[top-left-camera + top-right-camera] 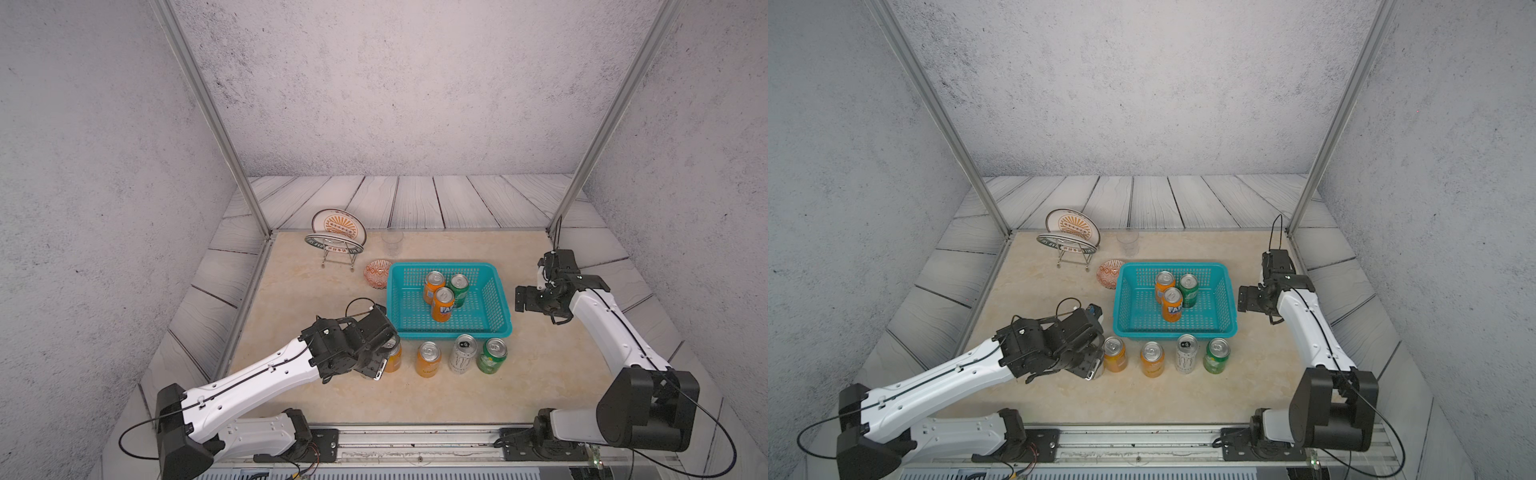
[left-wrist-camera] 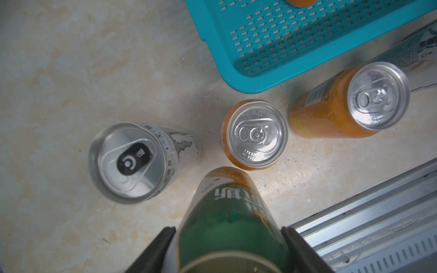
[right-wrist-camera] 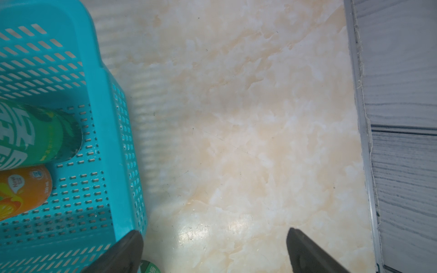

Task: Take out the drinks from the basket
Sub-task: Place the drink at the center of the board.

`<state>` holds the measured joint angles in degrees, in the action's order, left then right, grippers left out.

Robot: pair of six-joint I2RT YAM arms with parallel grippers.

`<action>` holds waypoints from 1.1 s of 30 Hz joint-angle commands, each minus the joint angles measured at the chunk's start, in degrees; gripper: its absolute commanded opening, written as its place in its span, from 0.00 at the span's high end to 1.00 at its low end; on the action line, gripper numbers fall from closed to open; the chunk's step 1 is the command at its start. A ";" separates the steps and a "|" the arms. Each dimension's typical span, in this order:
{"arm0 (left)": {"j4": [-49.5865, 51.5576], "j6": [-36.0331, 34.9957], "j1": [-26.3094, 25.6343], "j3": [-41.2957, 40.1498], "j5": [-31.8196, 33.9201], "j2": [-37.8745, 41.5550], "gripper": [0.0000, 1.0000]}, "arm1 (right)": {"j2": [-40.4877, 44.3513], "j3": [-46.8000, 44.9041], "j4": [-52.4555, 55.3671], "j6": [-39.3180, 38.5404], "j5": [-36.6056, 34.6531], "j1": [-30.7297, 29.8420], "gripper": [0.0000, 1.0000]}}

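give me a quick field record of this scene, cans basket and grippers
basket: turquoise basket on the table
inside: back orange can, front orange can, inner green can, all upright
outside, front row: left orange can, middle orange can, silver-white can, outer green can
second silver-white can: upright, next to left orange can, seen in left wrist view
left gripper: shut on held green can
right gripper: open, empty, beside the basket
background: patterned bowl, clear cup, plate rack

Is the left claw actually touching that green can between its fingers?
Touching. The left wrist view shows the green can wedged between the left gripper's black fingers, both flush against its sides with no gap.
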<state>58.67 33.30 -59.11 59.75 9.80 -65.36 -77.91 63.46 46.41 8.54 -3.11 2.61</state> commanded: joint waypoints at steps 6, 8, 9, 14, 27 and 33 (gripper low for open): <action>-4.15 2.49 0.19 -2.87 -0.12 -2.30 0.38 | -0.86 0.35 0.52 -0.10 -0.05 0.32 0.01; -5.34 3.17 0.22 -4.22 -0.79 -2.43 0.38 | -0.93 0.30 0.56 -0.08 -0.05 0.37 0.01; -6.26 3.55 0.22 -5.20 -1.27 -2.27 0.38 | -0.93 0.27 0.45 -0.07 -0.09 0.42 0.01; -8.97 5.22 0.11 -8.69 -1.78 -1.24 0.38 | -1.01 0.41 0.52 -0.10 -0.05 0.41 0.01; -11.92 5.74 0.09 -12.33 -2.25 -2.05 0.33 | -1.10 0.35 0.61 -0.16 0.08 0.42 0.01; -11.67 5.31 0.07 -12.29 -1.97 -2.25 0.25 | -1.19 0.35 0.63 -0.16 0.20 0.44 0.01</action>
<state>47.77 38.83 -59.11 47.31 6.66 -67.96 -77.91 63.44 46.44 8.49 -3.09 2.76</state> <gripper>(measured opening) 0.747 0.994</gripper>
